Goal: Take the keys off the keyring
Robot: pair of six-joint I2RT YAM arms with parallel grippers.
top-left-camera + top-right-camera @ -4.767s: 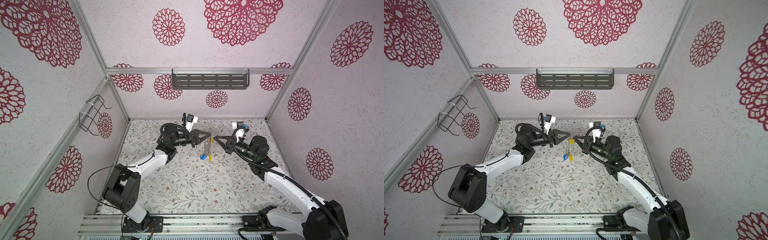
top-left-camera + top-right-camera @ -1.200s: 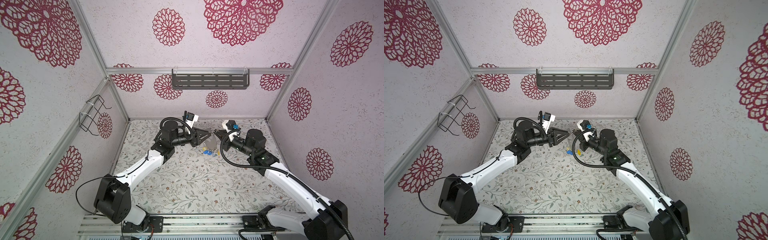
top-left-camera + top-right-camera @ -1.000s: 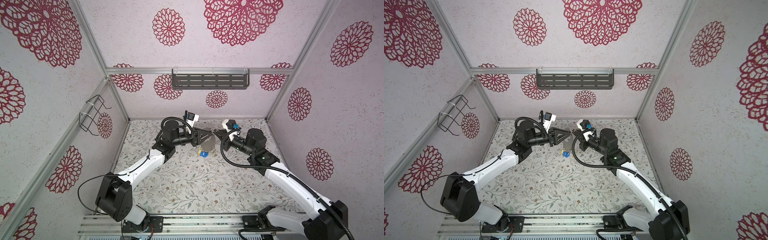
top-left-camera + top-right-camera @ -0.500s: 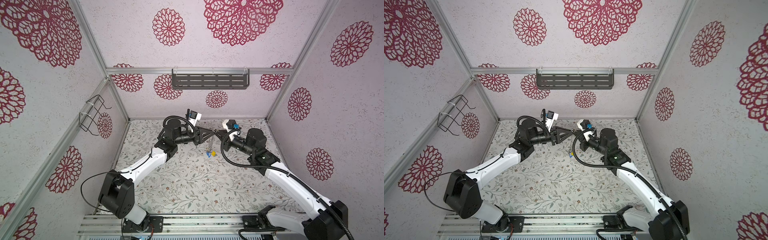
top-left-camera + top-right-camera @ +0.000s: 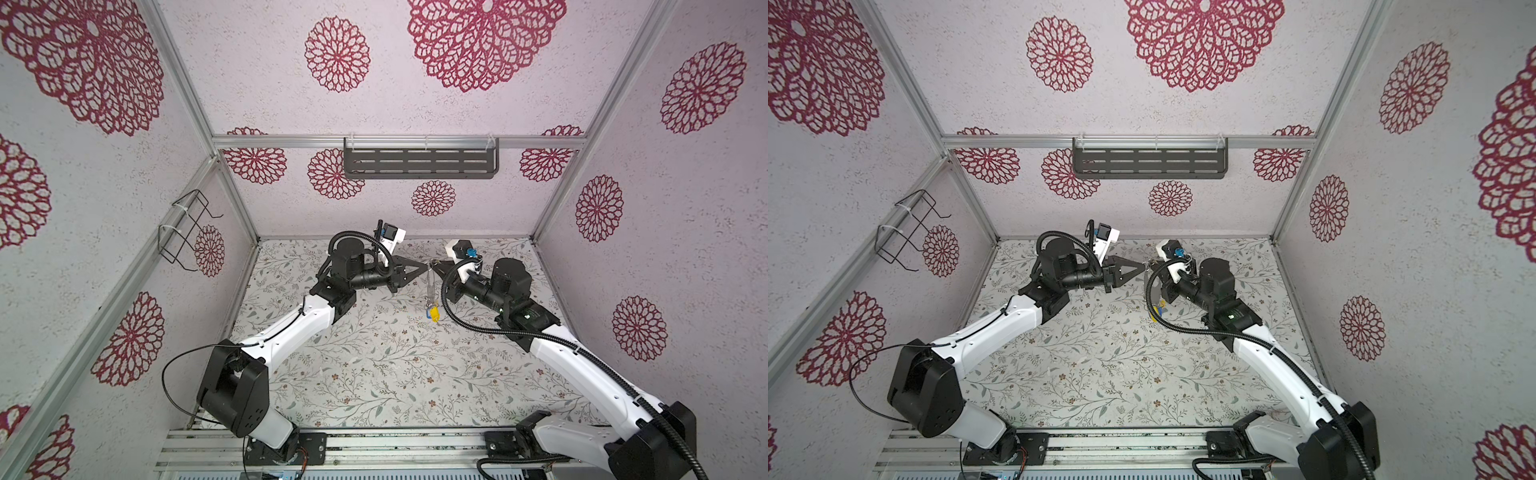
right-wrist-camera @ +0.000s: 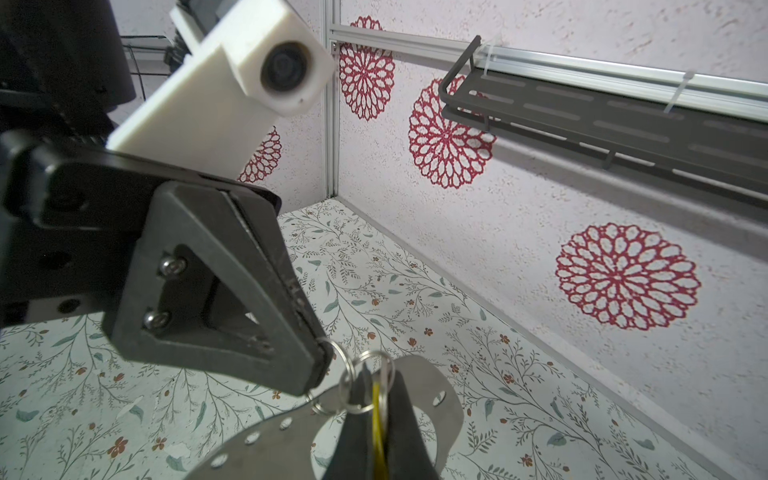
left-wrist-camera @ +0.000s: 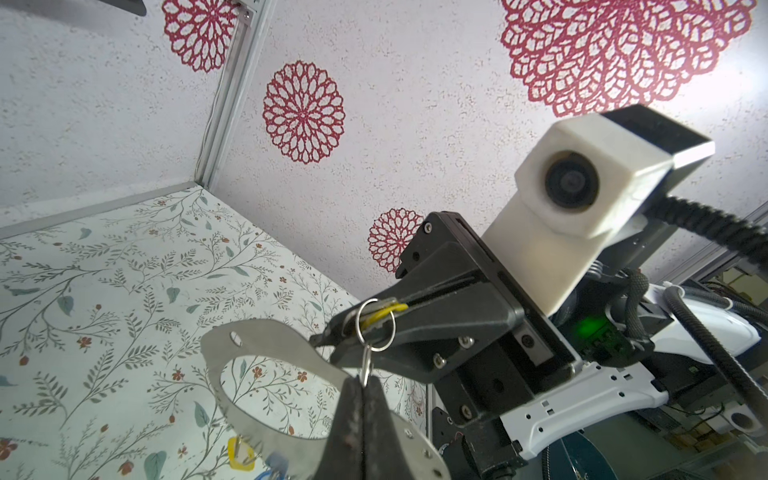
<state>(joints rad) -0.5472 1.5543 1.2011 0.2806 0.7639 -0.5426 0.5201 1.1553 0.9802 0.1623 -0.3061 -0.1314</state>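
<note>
The keyring (image 7: 266,345), a flat grey horseshoe plate with holes along its rim, hangs in the air between my two grippers; in both top views it shows edge-on (image 5: 430,286) (image 5: 1153,291). My left gripper (image 7: 363,384) (image 5: 425,268) is shut on a small silver split ring (image 7: 365,368). That ring links to a larger ring on a yellow key (image 7: 380,313). My right gripper (image 6: 376,378) (image 5: 434,266) is shut on that yellow key (image 6: 377,419). More keys, yellow (image 5: 433,316) and blue (image 7: 276,461), dangle from the plate's low end.
A black slotted shelf (image 5: 419,163) hangs on the back wall and a wire holder (image 5: 187,232) on the left wall. The floral mat (image 5: 374,365) lies below the raised grippers, whose tips almost touch.
My left gripper has closed from part open onto the small split ring. The keyring has swung from showing its broad face to hanging edge-on. The right gripper stays shut.
</note>
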